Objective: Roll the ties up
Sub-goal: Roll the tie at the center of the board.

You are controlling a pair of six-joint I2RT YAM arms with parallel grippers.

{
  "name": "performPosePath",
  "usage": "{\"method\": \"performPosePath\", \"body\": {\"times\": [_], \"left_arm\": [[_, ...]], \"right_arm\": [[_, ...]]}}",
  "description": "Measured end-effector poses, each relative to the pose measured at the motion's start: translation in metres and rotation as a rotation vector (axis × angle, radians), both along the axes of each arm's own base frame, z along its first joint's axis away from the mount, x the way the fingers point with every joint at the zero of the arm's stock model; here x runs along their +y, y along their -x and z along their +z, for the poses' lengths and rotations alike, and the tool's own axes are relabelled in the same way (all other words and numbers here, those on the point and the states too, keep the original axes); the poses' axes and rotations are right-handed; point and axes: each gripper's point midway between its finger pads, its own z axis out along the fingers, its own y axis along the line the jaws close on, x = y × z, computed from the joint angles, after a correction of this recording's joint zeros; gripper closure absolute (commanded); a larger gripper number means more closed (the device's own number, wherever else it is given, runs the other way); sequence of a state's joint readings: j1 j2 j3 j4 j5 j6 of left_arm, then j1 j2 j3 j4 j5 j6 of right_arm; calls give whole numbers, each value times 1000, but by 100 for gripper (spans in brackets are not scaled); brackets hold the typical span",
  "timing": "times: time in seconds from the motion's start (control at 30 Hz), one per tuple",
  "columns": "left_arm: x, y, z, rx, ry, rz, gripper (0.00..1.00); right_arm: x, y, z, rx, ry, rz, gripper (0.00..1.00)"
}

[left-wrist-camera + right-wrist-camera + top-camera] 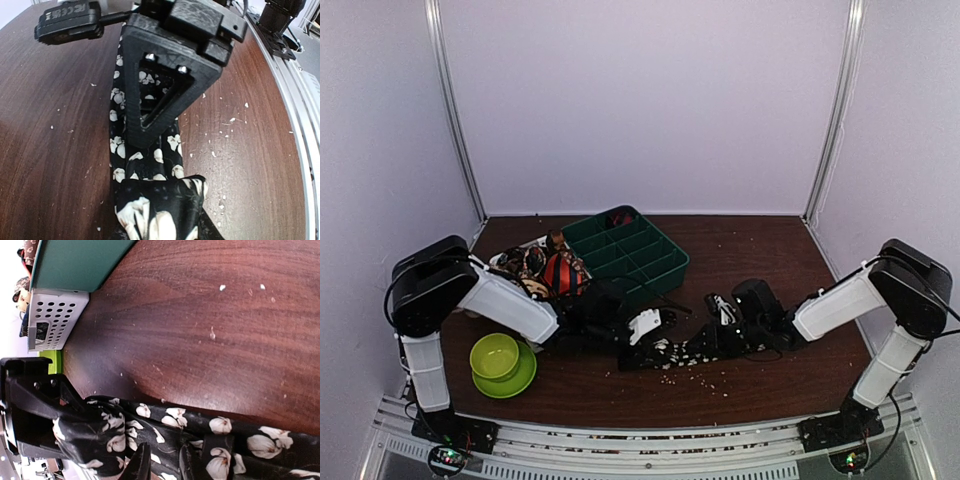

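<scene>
At your 9 o'clock, well apart from the work, a lime-green bowl [493,353] sits on a matching plate [522,381]. At about 10 o'clock the spare ties [550,268], one of them red-and-black striped, lie heaped in a white perforated basket [55,315] beside the green divider tray [658,280]. None of that bears on the coming move.

The black floral tie [685,350] lies on the desk [760,250] just ahead of the bases, its long axis running roughly from 9 to 3 o'clock. Your left hand [642,338] is at the 9 o'clock end. The right wrist view shows that end bunched into a loose fold in its grasp, so it holds the tie at a narrow setting. From there the flat strip runs toward 3 o'clock, straight under your right hand [715,325], which stands over the strip near the bunch. Its jaws are narrow, but you cannot tell from these views whether they pinch the cloth or only press on it.

By my judgement the roll has barely begun. The left hand is nearer the bunched end, the right nearer the free length. The roll has to advance toward 3 o'clock along the strip, so keep the strip flat and in line, or the bunch is likely to skew.
</scene>
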State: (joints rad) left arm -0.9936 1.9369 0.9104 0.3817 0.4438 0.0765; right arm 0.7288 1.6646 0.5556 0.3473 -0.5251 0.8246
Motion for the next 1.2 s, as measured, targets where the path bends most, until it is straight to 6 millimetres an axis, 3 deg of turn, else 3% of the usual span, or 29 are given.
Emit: {"method": "performPosePath", "body": {"times": [0.1, 0.43, 0.77, 0.9, 1.1, 1.2], "left_arm": [[1, 0, 0, 20, -23, 10, 69], [1, -8, -12, 65, -137, 40, 64], [2, -7, -15, 78, -162, 41, 61], [2, -7, -16, 77, -166, 41, 60], [3, -7, -17, 77, -174, 37, 57], [2, -7, -18, 77, -179, 35, 49]], "right_arm": [[-3, 4, 0, -4, -7, 0, 77], [-5, 11, 16, 9, -58, -20, 60], [38, 8, 41, 46, -179, 23, 58], [49, 10, 34, 70, -183, 41, 62], [50, 14, 30, 77, -180, 59, 96], [52, 14, 30, 68, -178, 73, 100]]}}
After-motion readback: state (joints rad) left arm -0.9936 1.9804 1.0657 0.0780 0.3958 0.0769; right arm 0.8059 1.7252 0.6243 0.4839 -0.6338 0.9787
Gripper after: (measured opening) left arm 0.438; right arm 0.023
